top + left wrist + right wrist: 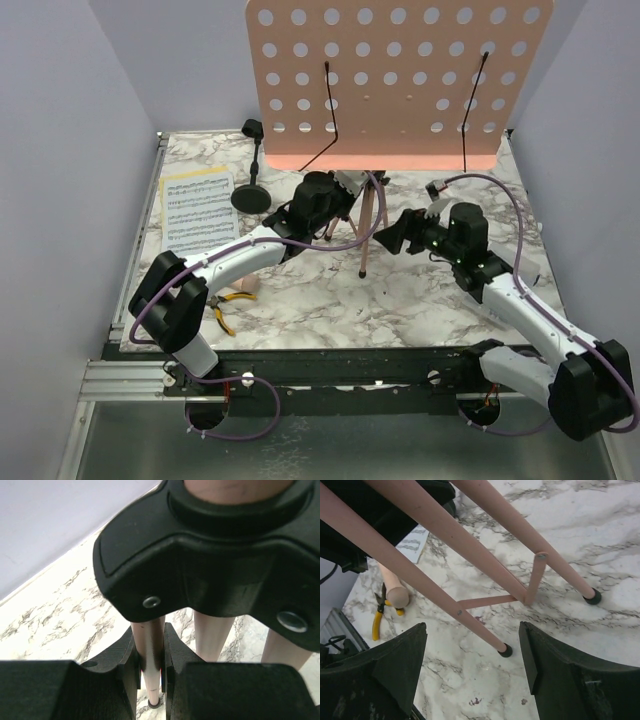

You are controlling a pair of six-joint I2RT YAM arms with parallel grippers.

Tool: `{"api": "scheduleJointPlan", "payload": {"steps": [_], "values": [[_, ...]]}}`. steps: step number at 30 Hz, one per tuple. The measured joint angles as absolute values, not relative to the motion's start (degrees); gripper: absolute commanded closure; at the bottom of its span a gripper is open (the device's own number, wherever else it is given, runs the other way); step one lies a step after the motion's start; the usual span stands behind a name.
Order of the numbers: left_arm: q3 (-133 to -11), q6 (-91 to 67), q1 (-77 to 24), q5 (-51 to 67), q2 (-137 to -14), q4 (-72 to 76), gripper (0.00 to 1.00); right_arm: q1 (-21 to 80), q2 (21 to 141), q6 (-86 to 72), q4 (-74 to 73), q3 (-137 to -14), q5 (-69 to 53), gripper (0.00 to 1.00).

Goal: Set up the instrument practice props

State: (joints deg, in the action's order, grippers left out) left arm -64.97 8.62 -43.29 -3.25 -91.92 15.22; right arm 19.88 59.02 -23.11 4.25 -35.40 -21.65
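Fingers first. Top cam: the left fingers (330, 205) sit right up against the pink tripod (368, 232) under the music-stand desk (400, 80). The right fingers (392, 238) hang just right of the tripod, not touching it. The sheet music (197, 210) and black mic stand (252, 190) are well left of the tripod.

Left wrist cam: the left fingers are clenched on one tripod leg, sandwiched between them.

Right wrist cam: the right fingers are spread wide and released, with the tripod legs just ahead of the tips. The toy microphone (395, 592) lies past the tripod beside the pliers (379, 615).
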Motion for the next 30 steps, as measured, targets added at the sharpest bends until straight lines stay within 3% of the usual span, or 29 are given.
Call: {"api": "scheduleJointPlan", "payload": {"steps": [6,11,13,21,30], "values": [[-65.0,8.6,-43.6,-4.1,-91.9,15.2,1.0,22.7,65.5,-25.1,12.8,-35.7,-23.8,0.34],[-65.0,8.6,-43.8,-4.4,-91.9,15.2,1.0,26.4,70.2,-25.0,17.0,-37.5,-23.7,0.38],[-65.0,8.6,-43.8,-4.4,-91.9,15.2,1.0,27.9,71.2,-24.8,18.4,-38.3,-23.2,0.46],[-64.7,8.1,-43.9,-5.0,-91.9,15.9,1.0,30.7,74.4,-18.0,24.4,-38.8,-19.2,0.99],[-61.6,7.2,-42.4,-2.9,-91.8,22.1,1.0,31.1,66.7,-12.8,31.1,-30.0,-15.6,1.0]]}}
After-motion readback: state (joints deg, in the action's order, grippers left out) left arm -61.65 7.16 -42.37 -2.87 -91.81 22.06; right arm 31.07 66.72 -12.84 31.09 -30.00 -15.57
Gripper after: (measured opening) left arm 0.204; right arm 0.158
